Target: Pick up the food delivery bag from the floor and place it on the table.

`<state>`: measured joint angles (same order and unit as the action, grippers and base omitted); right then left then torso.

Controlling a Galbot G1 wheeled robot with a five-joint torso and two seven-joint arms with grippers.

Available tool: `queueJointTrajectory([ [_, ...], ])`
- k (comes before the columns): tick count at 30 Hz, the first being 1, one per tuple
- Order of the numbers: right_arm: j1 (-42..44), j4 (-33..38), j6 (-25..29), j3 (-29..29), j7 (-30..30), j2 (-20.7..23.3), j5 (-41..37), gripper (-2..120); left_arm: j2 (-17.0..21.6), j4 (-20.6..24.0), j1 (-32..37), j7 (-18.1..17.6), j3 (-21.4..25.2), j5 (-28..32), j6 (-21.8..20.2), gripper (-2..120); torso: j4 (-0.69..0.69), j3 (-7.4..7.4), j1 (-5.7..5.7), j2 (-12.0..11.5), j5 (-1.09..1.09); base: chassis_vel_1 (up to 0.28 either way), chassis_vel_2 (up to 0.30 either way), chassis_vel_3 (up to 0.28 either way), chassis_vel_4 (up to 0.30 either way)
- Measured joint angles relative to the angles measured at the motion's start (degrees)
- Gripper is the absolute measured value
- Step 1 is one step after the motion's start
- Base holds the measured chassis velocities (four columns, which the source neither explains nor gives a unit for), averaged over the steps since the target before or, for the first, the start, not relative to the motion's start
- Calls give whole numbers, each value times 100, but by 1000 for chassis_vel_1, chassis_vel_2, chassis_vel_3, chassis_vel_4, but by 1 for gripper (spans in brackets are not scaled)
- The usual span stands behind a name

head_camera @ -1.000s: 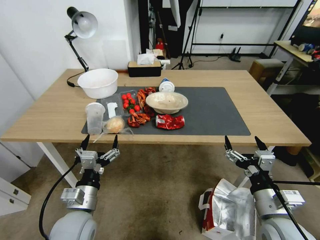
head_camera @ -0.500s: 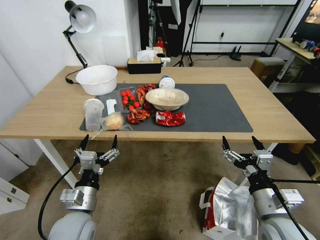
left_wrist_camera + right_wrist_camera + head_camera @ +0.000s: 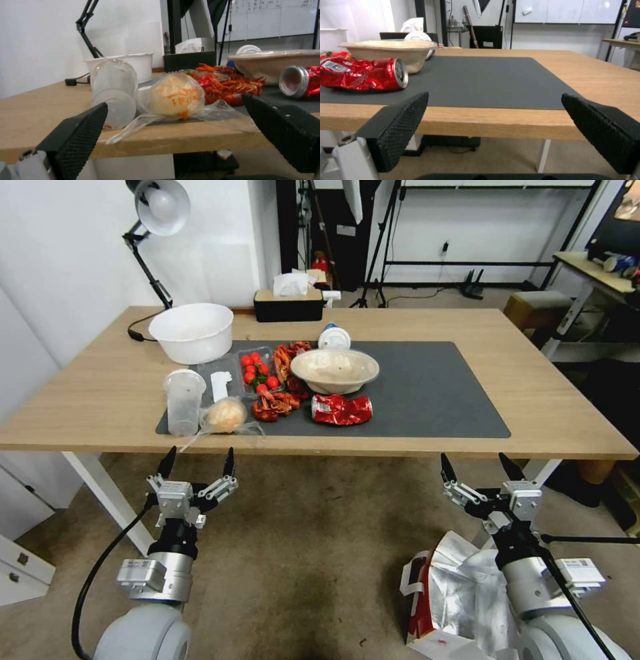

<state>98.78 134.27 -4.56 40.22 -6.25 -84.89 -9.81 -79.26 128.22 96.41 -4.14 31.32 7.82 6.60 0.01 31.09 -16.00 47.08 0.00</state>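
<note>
Claws hang side by side just short of the near edge of the tabletop [image 3: 100, 407], both spread wide and grasping nothing. The left claw [image 3: 197, 461] points at the corner of the dark grey mat [image 3: 433, 393], where a clear plastic cup [image 3: 183, 400] stands just beside a bagged bun [image 3: 227, 415], whose plastic wrap reaches the tabletop's edge. The right claw [image 3: 475, 468] points at the bare stretch of mat, well to the right of the crushed red can [image 3: 340, 409].

Below the right arm, the food delivery bag [image 3: 453, 593] stands on the floor [image 3: 300, 553], its foil-lined mouth open upward and a white strap handle hanging at its left side. The arm's wrist partly covers it.

Farther back on the mat lie crayfish [image 3: 275, 405], a tray of cherry tomatoes [image 3: 257, 373] and a beige bowl [image 3: 335, 370]. A white bowl [image 3: 191, 332], a tissue box [image 3: 288, 304] and a desk lamp [image 3: 157, 207] sit toward the far left.
</note>
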Motion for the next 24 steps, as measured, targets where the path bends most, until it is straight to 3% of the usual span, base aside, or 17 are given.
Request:
queueJointTrajectory([
  [24,-4,15,63,-52,-37,-38,33,100,-18,2,38,10,-7,-49,32,100,0,-365,255,-622,0,0,0,0,0],
])
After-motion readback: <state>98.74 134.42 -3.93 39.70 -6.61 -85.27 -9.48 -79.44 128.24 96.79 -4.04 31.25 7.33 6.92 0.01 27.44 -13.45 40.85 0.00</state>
